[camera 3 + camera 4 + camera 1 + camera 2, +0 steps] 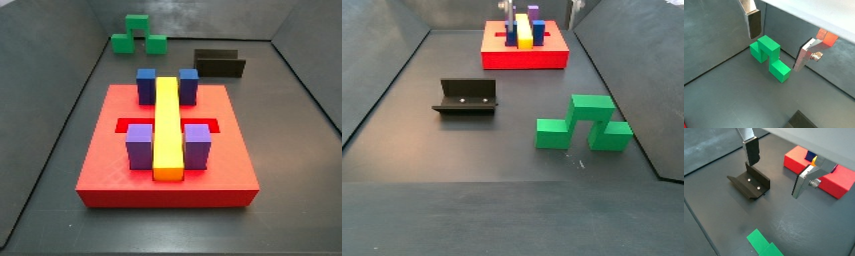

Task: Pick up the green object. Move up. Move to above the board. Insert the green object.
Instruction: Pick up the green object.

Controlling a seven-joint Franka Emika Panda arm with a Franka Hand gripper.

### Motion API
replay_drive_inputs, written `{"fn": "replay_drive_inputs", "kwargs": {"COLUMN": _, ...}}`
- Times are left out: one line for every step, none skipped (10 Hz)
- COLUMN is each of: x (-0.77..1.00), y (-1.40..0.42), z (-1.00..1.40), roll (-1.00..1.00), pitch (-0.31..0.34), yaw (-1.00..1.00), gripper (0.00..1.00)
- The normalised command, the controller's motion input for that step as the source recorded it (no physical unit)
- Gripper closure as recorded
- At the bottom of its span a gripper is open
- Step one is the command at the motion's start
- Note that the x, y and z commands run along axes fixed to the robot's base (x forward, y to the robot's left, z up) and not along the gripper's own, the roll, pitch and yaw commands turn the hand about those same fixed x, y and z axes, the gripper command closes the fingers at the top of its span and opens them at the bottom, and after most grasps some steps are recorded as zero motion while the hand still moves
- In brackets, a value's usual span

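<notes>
The green object (767, 54) is a bright green bridge-shaped piece that stands on the dark floor. It shows in both side views (138, 35) (583, 122), and its edge shows in a wrist view (763, 244). My gripper (777, 40) hangs above it, open and empty, with its silver fingers (752, 22) spread wide and well clear of the piece. The board (107, 150) is a red slab with a yellow bar (167, 120) and blue and purple blocks. It also shows in a side view (509, 57) and in a wrist view (796, 159).
The fixture (751, 184), a dark U-shaped bracket, stands on the floor between the green object and the board, and shows in both side views (218, 63) (466, 97). Grey walls enclose the floor.
</notes>
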Motion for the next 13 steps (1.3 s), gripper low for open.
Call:
{"fn": "replay_drive_inputs", "kwargs": {"x": -0.52, "y": 0.74, "z": -0.33, "roll": 0.00, "pitch": -0.044, "yaw": -0.20, "gripper": 0.00}}
{"fn": "replay_drive_inputs", "kwargs": {"x": -0.65, "y": 0.70, "z": -0.32, "roll": 0.00, "pitch": -0.080, "yaw": -0.22, "gripper": 0.00}}
{"fn": "replay_drive_inputs", "kwargs": {"x": -0.75, "y": 0.66, "z": -0.27, "roll": 0.00, "pitch": -0.109, "yaw": -0.22, "gripper": 0.00}}
{"fn": "replay_drive_inputs", "kwargs": {"x": -0.78, "y": 0.63, "z": -0.23, "roll": 0.00, "pitch": -0.143, "yaw": -0.21, "gripper": 0.00}}
{"fn": "replay_drive_inputs", "kwargs": {"x": -0.63, "y": 0.45, "z": -0.21, "roll": 0.00, "pitch": -0.150, "yaw": -0.16, "gripper": 0.00}}
{"fn": "replay_drive_inputs", "kwargs": {"x": -0.42, "y": 0.05, "z": -0.34, "roll": 0.19, "pitch": -0.140, "yaw": -0.09, "gripper": 0.00}}
{"fn": "replay_drive_inputs", "kwargs": {"x": -0.31, "y": 0.00, "z": -0.50, "roll": 0.35, "pitch": -0.113, "yaw": -0.11, "gripper": 0.00}}
{"fn": "replay_drive_inputs", "kwargs": {"x": -0.12, "y": 0.00, "z": -0.43, "roll": 0.27, "pitch": -0.063, "yaw": -0.08, "gripper": 0.00}}
{"fn": "replay_drive_inputs", "kwargs": {"x": -0.03, "y": 0.07, "z": -0.15, "roll": 0.13, "pitch": 0.000, "yaw": 0.00, "gripper": 0.00}}
{"fn": "replay_drive_inputs", "kwargs": {"x": -0.07, "y": 0.28, "z": -0.03, "roll": 0.00, "pitch": 0.000, "yaw": 0.00, "gripper": 0.00}}
{"fn": "replay_drive_inputs", "kwargs": {"x": -0.06, "y": 0.27, "z": -0.08, "roll": 0.02, "pitch": 0.000, "yaw": 0.00, "gripper": 0.00}}
{"fn": "replay_drive_inputs", "kwargs": {"x": -0.05, "y": 0.26, "z": -0.17, "roll": 0.03, "pitch": -0.003, "yaw": 0.00, "gripper": 0.00}}
{"fn": "replay_drive_inputs", "kwargs": {"x": 0.00, "y": 0.11, "z": -0.20, "roll": 0.05, "pitch": -0.014, "yaw": 0.00, "gripper": 0.00}}
